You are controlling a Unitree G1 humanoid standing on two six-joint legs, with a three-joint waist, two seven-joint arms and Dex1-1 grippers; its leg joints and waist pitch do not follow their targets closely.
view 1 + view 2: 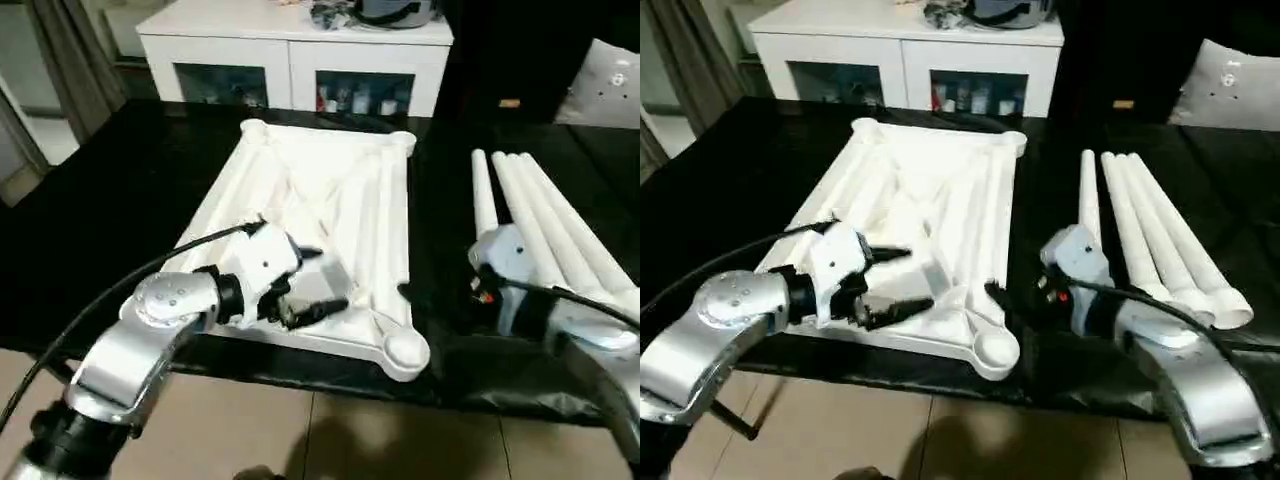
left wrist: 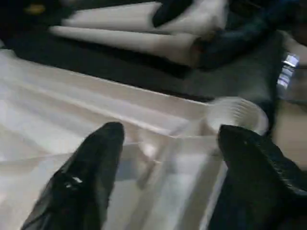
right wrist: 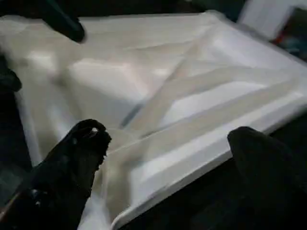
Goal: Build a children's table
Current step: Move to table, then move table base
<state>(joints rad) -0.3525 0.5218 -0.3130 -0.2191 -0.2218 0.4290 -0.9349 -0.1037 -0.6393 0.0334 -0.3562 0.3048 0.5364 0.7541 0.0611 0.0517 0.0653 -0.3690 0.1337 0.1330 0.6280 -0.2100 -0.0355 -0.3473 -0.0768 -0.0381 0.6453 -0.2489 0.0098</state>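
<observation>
Fingers (image 2: 86,177) of your left gripper (image 1: 312,285) stand apart over the near part of the upside-down tabletop (image 1: 330,190), close to its near right corner socket (image 1: 405,352), with nothing between them. Your right gripper (image 3: 168,158) also has its fingers (image 3: 76,158) spread wide and holds nothing; it sits at the tabletop's right edge, above the black work table (image 1: 120,200). The tabletop lies ribbed side up in the middle of that table. Four white legs (image 1: 1145,230) lie side by side to its right, beyond your right wrist. A white cabinet (image 1: 290,50) stands behind.
</observation>
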